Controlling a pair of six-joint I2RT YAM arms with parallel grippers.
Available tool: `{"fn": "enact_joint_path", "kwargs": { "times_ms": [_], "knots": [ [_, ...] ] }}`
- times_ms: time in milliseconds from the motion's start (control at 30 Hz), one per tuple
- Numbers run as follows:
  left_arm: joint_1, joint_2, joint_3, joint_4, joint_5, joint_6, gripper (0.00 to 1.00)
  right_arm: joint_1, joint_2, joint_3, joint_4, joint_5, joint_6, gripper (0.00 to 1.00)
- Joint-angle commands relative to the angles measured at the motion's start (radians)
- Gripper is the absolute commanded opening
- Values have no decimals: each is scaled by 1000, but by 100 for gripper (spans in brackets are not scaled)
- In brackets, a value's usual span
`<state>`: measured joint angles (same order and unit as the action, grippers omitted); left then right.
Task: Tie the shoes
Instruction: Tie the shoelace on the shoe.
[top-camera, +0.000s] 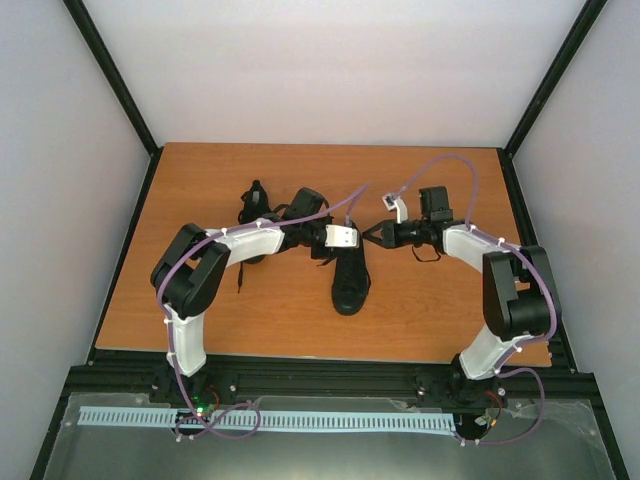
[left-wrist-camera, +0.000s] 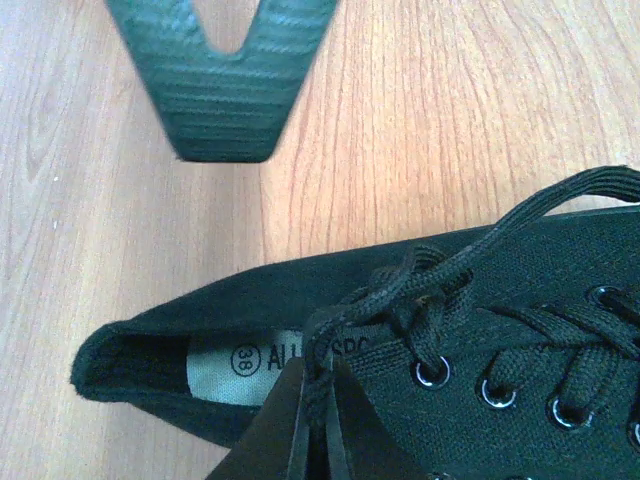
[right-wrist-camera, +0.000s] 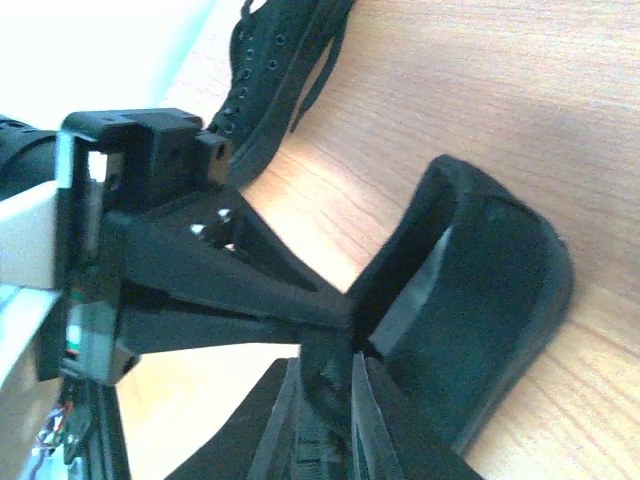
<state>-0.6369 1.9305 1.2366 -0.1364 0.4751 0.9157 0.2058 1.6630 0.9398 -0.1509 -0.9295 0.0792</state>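
Two black shoes lie on the wooden table. One shoe (top-camera: 350, 285) is in the middle, the other shoe (top-camera: 254, 208) is behind my left arm. Over the middle shoe's (left-wrist-camera: 300, 285) heel end my left gripper (top-camera: 346, 244) is shut on a black lace (left-wrist-camera: 400, 290) that runs up to the knot at the top eyelets. My left gripper (left-wrist-camera: 322, 425) pinches the lace just above the size label. My right gripper (top-camera: 374, 234) is still a little short of it. In the right wrist view my right gripper (right-wrist-camera: 328, 400) has its jaws a little apart, with a dark strand between them.
The table (top-camera: 420, 310) ends at a black frame on all sides but the back, with white walls behind. The second shoe (right-wrist-camera: 270, 70) lies beyond my left gripper (right-wrist-camera: 335, 315). The middle shoe's heel (right-wrist-camera: 490, 300) is right beside my right fingers. Another lace end (left-wrist-camera: 600, 185) trails off to the right.
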Motion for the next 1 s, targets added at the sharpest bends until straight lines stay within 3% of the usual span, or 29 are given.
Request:
{"fn": "enact_joint_path", "kwargs": {
  "times_ms": [0,200,433,967],
  "knots": [
    [4,-5,-4,38,20,12,1,-14,86,20,69,10,44,15],
    [3,-8,-8,47,15,14,1,12,182,74,79,-38,11,14],
    [4,-9,-12,53,14,14,1,25,207,55,151,-152,13,20],
    [4,-11,-16,65,15,3,1,63,232,69,96,-115,-14,19]
  ]
}}
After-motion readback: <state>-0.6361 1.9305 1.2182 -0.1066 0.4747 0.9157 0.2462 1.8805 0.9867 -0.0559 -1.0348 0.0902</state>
